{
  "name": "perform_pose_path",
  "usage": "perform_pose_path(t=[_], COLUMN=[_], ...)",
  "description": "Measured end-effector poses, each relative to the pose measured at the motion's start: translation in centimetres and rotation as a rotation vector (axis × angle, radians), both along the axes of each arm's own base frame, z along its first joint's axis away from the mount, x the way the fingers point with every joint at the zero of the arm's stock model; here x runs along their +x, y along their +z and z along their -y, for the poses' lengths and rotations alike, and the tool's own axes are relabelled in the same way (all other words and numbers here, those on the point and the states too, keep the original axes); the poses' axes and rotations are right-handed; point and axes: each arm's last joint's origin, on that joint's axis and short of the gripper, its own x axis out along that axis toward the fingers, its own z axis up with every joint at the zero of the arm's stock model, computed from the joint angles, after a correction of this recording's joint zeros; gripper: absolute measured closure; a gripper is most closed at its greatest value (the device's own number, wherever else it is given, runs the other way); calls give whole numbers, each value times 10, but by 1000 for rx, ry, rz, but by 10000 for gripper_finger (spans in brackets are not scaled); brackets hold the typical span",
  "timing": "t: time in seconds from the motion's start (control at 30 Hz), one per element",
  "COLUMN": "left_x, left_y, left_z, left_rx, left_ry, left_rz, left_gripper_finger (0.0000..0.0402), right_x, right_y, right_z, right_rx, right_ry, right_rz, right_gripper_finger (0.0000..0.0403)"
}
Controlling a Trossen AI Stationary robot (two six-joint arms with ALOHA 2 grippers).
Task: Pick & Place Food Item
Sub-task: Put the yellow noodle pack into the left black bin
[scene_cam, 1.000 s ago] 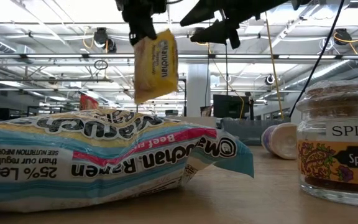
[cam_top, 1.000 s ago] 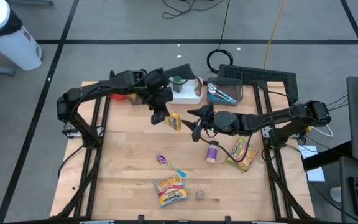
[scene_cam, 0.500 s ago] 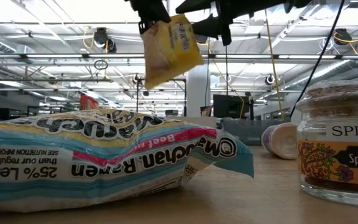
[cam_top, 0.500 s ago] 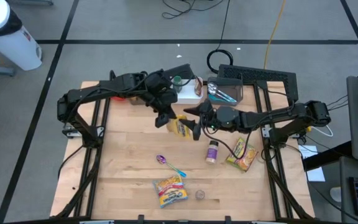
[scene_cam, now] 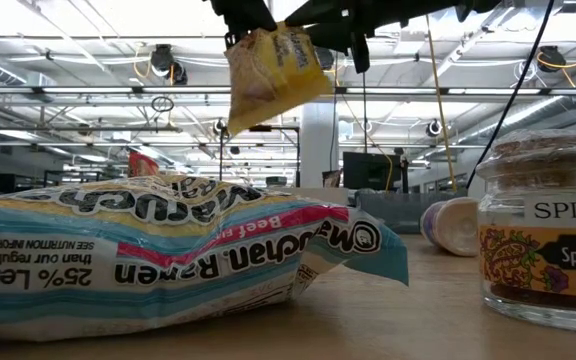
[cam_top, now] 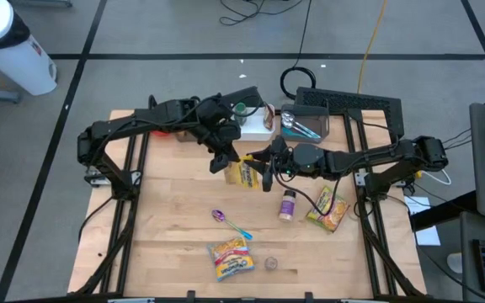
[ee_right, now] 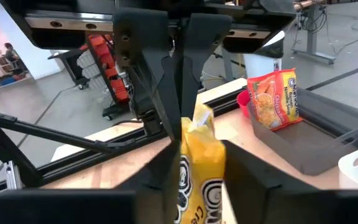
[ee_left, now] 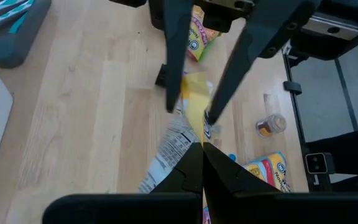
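At the table's near edge lies a ramen pack (cam_top: 231, 258), flat on the wood, with a small spice jar just beside it. In the low view the ramen pack (scene_cam: 158, 255) fills the foreground and the spice jar (scene_cam: 546, 232) stands upright to its right. Farther in, a spoon (cam_top: 230, 221) lies near the middle of the table, and a purple-labelled bottle lies beside it. A second noodle pack (cam_top: 327, 207) lies flat near the right edge.

Above the table's middle, clear of the wood, hangs the yellow packet (cam_top: 243, 171). The left gripper (cam_top: 227, 157) has its fingers pressed together on the packet's top edge; in the left wrist view the yellow packet (ee_left: 194, 106) hangs down from the closed tips. The right gripper (cam_top: 262, 168) meets it from the right, its fingers set on either side of the packet and closing on it; in the right wrist view the yellow packet (ee_right: 197, 168) stands between the two dark fingers (ee_right: 157, 177). In the low view the packet (scene_cam: 271, 72) hangs tilted, with both grippers at its top.

Along the far edge sit a white box (cam_top: 255, 126) and a grey bin (cam_top: 303, 124); in the right wrist view an orange noodle pack (ee_right: 276, 98) stands in a grey tray (ee_right: 328, 134).
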Motion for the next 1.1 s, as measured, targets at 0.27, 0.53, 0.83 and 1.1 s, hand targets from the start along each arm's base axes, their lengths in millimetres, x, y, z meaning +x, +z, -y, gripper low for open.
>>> perform_pose_path(t=[0.27, 0.53, 0.83, 1.1], left_x=[0, 0, 1, -2], left_y=[0, 0, 1, 1], left_z=[0, -1, -3, -12], left_rx=[3, 16, 82, 47], left_ry=[-3, -12, -70, -56], left_rz=[2, 8, 49, 49], left_gripper_finger=[401, 380, 329, 247], right_x=[0, 0, 0, 0], right_y=[0, 0, -3, -3], right_z=[0, 0, -2, -3], right_rx=[-14, -25, -2, 11], right_ry=[2, 4, 54, 89], right_rz=[-4, -8, -25, -25], right_gripper_finger=[396, 402, 402, 403])
